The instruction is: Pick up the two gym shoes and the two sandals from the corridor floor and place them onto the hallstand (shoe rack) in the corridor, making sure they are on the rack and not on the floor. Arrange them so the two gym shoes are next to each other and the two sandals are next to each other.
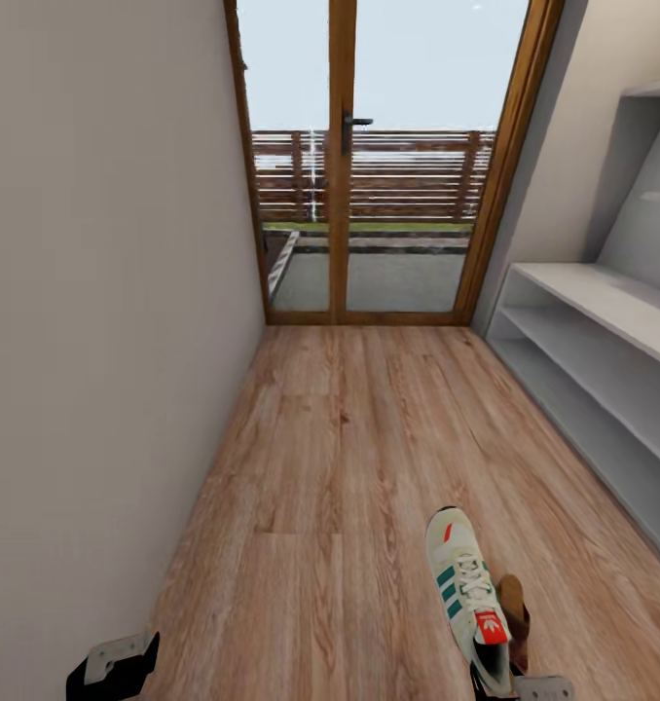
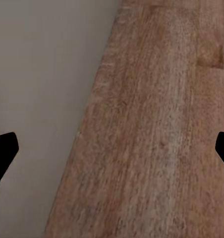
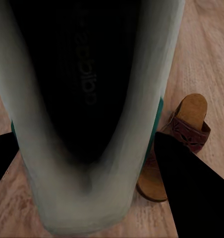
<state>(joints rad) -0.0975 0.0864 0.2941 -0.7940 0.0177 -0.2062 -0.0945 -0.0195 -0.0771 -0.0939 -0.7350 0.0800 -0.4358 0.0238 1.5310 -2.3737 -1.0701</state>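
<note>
Gym shoe (image 1: 466, 594), white with green side stripes and a red tongue label: sitting at the right gripper (image 1: 510, 689) near the lower edge of the head view, toe pointing away down the corridor, heel at the gripper. In the right wrist view the shoe's dark opening (image 3: 87, 89) is sitting between the two black fingers (image 3: 191, 193), which are pressing in on either side of the heel; jaws reading as clamped on the shoe.

Sandal (image 3: 179, 141), reddish-brown straps over a tan footbed: lying on the floor just beside the held shoe, on its right, partly hidden behind it in the head view (image 1: 515, 604).

Left gripper (image 2: 112, 148): jaws standing wide apart, one black fingertip (image 2: 3, 148) showing at each side of the left wrist view, nothing between them. It is hovering over the seam where the floor meets the grey wall (image 2: 42, 74). In the head view it is sitting low at the left (image 1: 111, 667), beside that wall.

Corridor floor (image 1: 349, 438), warm brown wood-grain planks: running ahead to a wooden-framed glass door (image 1: 342, 156) with a slatted fence showing beyond.

Hallstand (image 1: 603, 331), pale grey with open shelf rows: standing along the right wall, well apart from the shoe, its visible shelves carrying nothing.
</note>
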